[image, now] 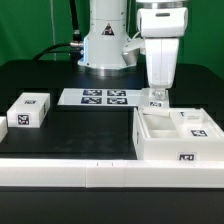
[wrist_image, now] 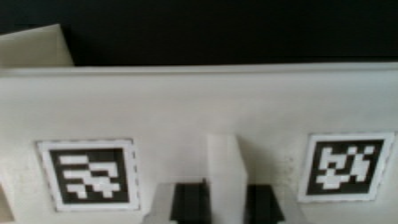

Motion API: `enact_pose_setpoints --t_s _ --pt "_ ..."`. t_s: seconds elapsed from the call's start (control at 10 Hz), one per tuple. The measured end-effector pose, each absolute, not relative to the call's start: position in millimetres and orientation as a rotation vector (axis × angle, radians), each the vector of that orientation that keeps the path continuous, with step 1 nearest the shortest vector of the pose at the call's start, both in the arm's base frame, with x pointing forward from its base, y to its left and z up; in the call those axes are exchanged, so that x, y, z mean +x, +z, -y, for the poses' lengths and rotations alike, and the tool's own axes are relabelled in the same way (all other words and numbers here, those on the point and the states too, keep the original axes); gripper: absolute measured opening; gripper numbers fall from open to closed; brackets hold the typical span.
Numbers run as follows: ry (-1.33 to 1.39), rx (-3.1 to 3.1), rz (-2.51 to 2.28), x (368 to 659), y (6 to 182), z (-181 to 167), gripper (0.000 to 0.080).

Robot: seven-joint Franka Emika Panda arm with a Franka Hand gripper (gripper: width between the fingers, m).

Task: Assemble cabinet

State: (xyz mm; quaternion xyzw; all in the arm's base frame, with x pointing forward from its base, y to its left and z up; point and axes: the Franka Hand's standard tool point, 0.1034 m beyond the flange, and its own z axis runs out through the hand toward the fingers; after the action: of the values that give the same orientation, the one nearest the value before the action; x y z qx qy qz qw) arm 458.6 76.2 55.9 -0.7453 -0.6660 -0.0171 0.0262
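The cabinet (image: 165, 148), a large white open box with marker tags, lies at the exterior view's right with a white tagged panel covering its right half. My gripper (image: 157, 100) reaches down over its far left edge. In the wrist view a separate cabinet (wrist_image: 196, 100) door fills the frame as a white panel with two tags. The door's thin white upright handle runs down between my dark fingers (wrist_image: 192, 205). My gripper (wrist_image: 230, 205) is closed against this handle, with no gap showing on either side.
A lone small white tagged block (image: 28, 110) sits at the exterior view's left. The marker board (image: 100, 97) lies at the back, in front of the arm's base (image: 105, 45). A white strip (image: 110, 175) runs along the table's front edge.
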Motion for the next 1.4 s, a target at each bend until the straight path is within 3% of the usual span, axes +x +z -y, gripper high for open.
enact_pose_setpoints --t_s 0.6,1.1,1.4 --pt "-0.05 -2.252 2.114 460.0 56.5 -72.3 0.0071" --pt "-0.084 -2.221 2.146 498.7 56.7 -68.6 0.0071" --pt "-0.091 -2.226 2.142 503.1 56.9 -68.6 0.0071"
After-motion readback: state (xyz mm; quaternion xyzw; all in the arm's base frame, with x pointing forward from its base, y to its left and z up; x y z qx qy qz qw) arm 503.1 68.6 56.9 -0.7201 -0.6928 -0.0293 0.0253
